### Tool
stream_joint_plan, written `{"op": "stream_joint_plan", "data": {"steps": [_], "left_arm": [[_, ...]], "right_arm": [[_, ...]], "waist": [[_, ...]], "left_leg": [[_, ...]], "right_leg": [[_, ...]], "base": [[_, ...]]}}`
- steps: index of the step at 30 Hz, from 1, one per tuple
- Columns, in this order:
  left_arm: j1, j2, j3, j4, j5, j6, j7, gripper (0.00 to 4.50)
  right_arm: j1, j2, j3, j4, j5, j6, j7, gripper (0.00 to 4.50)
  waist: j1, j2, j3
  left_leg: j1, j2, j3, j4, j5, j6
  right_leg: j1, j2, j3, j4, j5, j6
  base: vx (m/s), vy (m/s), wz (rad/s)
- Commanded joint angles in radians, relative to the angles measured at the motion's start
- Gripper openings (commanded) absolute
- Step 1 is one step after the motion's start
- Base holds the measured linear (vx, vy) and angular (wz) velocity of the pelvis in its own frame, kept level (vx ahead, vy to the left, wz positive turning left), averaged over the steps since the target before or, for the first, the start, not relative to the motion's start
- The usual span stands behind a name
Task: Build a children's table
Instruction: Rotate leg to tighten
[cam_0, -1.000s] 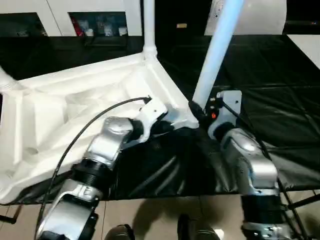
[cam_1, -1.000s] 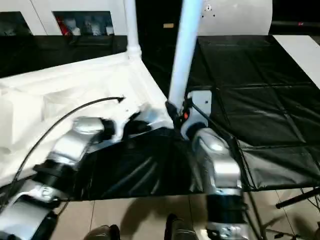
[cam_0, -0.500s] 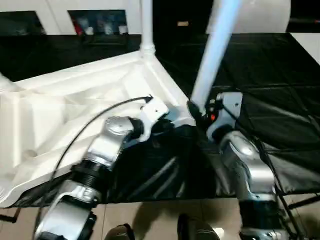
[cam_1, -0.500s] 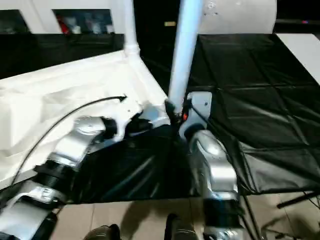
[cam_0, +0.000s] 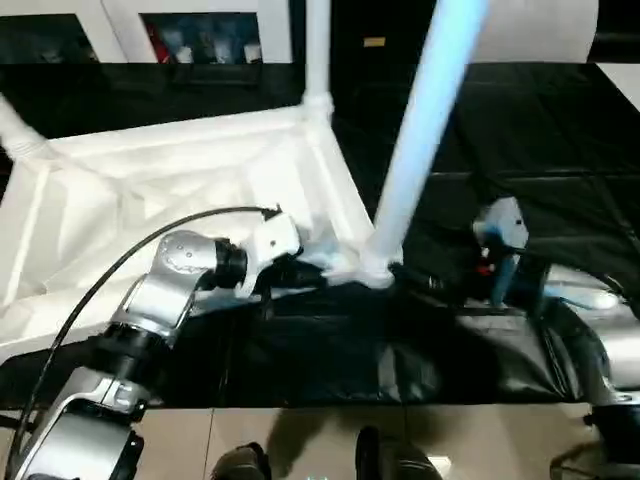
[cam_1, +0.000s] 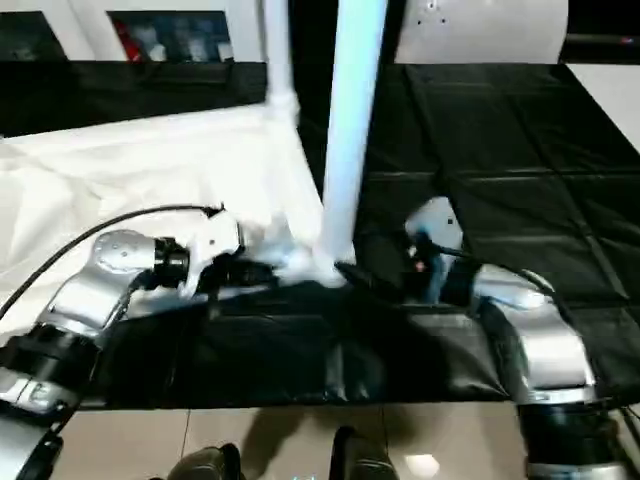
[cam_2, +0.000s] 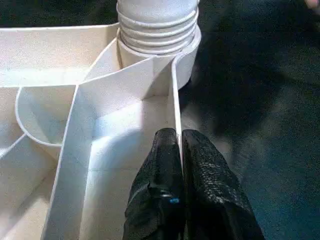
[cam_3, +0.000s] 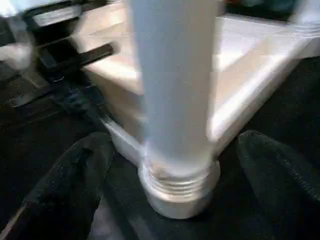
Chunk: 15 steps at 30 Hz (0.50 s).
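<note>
The white table top (cam_0: 190, 180) lies upside down on a black sheet, ribs up. White legs rise from its far corner (cam_0: 318, 50) and its left corner (cam_0: 20, 135). A third leg (cam_0: 425, 120) stands in the near right corner socket (cam_0: 372, 268); its threaded base (cam_2: 157, 25) shows in the left wrist view. My left gripper (cam_2: 180, 137) is shut on the thin rim wall (cam_2: 175, 95) just beside that socket. My right gripper (cam_3: 172, 142) is open, one finger (cam_3: 70, 175) on each side of the leg (cam_3: 175, 75), apart from it.
A white cabinet (cam_0: 200, 40) with dark glass-fronted compartments stands at the back. The black sheet (cam_0: 560, 140) spreads to the right of the table top. Tiled floor (cam_0: 300, 440) runs along the near edge. A black cable (cam_0: 120, 270) loops over my left forearm.
My right gripper has let go of the leg's base and drawn back to the right. The leg now stands in the corner socket. The left gripper keeps its hold on the rim.
</note>
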Motion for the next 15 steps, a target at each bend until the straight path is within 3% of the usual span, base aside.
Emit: {"op": "stream_joint_plan", "data": {"steps": [1, 4, 10, 15], "left_arm": [[0.011, 0.030, -0.042, -0.005, -0.030, -0.037, -0.130, 0.00], [0.007, 0.044, -0.061, -0.004, -0.029, -0.055, -0.178, 0.00], [0.000, 0.046, -0.087, 0.001, -0.020, -0.080, -0.211, 0.00], [-0.007, 0.046, -0.094, 0.007, -0.027, -0.091, -0.226, 0.00]], "right_arm": [[-0.020, -0.041, 0.030, 0.010, 0.006, -0.019, 0.089, 4.43], [-0.043, -0.041, 0.056, 0.037, 0.002, -0.026, 0.133, 4.28], [-0.106, -0.023, 0.115, 0.126, -0.011, -0.057, 0.208, 3.73], [-0.136, -0.024, 0.155, 0.169, -0.011, -0.077, 0.266, 3.34]], "waist": [[0.003, -0.012, -0.073], [0.007, -0.010, -0.073], [0.021, -0.010, -0.076], [0.026, -0.014, -0.075]], "left_leg": [[-0.005, 0.039, 0.003, -0.047, -0.086, 0.171], [-0.003, 0.042, 0.003, -0.047, -0.088, 0.161], [0.000, 0.046, 0.004, -0.044, -0.078, 0.159], [-0.003, 0.044, 0.005, -0.043, -0.075, 0.158]], "right_leg": [[0.081, -0.059, 0.055, -0.057, -0.295, -0.214], [0.077, -0.058, 0.054, -0.056, -0.297, -0.215], [0.077, -0.059, 0.056, -0.043, -0.231, -0.252], [0.080, -0.059, 0.056, -0.044, -0.241, -0.243]], "base": [[0.000, 0.000, 0.00], [0.000, 0.000, 0.00], [0.000, 0.000, 0.00], [0.000, 0.000, 0.00]]}}
